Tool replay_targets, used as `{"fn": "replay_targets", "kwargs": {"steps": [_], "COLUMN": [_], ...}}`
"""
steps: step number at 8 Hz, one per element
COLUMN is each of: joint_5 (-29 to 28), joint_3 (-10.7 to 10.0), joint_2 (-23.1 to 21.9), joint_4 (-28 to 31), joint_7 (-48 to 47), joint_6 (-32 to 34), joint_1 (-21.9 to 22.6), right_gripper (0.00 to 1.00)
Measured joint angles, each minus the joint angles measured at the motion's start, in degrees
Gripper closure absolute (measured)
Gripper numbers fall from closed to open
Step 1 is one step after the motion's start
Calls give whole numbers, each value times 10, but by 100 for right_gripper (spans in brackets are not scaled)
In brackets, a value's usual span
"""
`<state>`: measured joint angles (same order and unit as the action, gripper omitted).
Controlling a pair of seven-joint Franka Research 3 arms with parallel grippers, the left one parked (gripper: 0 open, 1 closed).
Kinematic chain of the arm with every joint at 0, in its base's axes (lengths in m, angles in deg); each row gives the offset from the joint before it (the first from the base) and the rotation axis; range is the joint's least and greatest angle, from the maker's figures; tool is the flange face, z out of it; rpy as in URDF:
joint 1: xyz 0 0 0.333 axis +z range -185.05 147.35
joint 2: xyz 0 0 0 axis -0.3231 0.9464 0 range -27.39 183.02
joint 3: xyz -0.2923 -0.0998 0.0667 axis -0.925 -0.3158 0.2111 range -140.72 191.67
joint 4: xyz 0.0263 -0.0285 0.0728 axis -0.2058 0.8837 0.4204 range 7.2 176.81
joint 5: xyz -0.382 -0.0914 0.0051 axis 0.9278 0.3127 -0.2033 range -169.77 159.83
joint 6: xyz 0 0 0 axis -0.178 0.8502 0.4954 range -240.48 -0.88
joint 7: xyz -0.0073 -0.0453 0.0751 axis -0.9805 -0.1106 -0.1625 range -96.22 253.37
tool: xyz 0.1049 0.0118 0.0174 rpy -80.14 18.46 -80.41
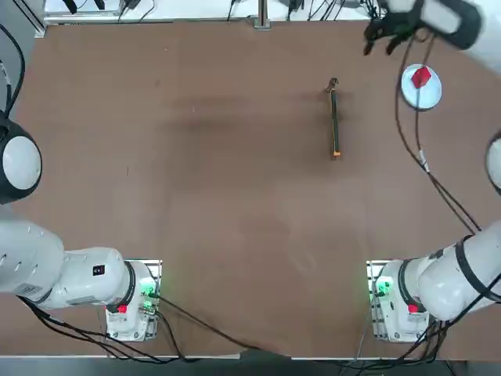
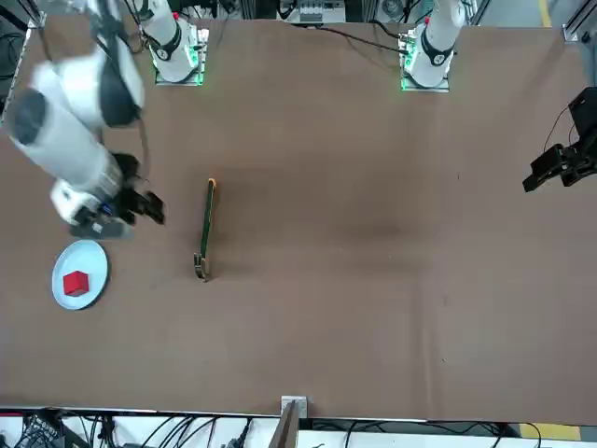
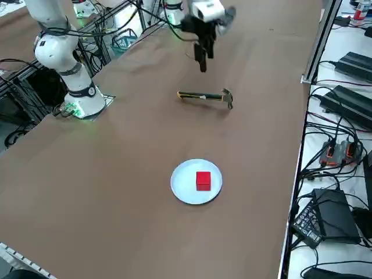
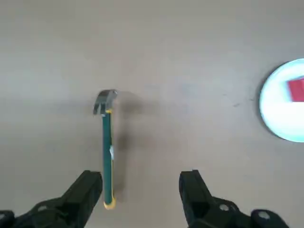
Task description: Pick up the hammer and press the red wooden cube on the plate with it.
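I'm hovering my right claw (image 4: 140,190) wide open, empty, above the hammer (image 4: 106,147); red wooden cube (image 3: 203,180) sitting on plate (image 3: 183,192) beside it.

Green, orange-tipped hammer (image 4: 106,152); red cube (image 3: 203,180); pale blue plate (image 3: 183,190).

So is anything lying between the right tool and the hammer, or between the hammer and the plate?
Nothing visible. The right tool hangs open above bare table near the hammer. The stretch of table from the hammer to the plate with the red wooden cube is bare too.
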<state>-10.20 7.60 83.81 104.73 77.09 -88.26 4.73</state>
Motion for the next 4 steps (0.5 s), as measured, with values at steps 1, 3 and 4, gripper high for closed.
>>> {"fn": "replay_targets", "kwargs": {"steps": [1,3,4], "joint_5": [2,19,33], "joint_3": [-11,-25,-28], "joint_2": [-20,-50,-64], "joint_4": [-7,-20,-23], "joint_7": [20,26,26], "joint_6": [26,57,70], "joint_1": [-2,-2,-4], "right_gripper": [0,0,0]}}
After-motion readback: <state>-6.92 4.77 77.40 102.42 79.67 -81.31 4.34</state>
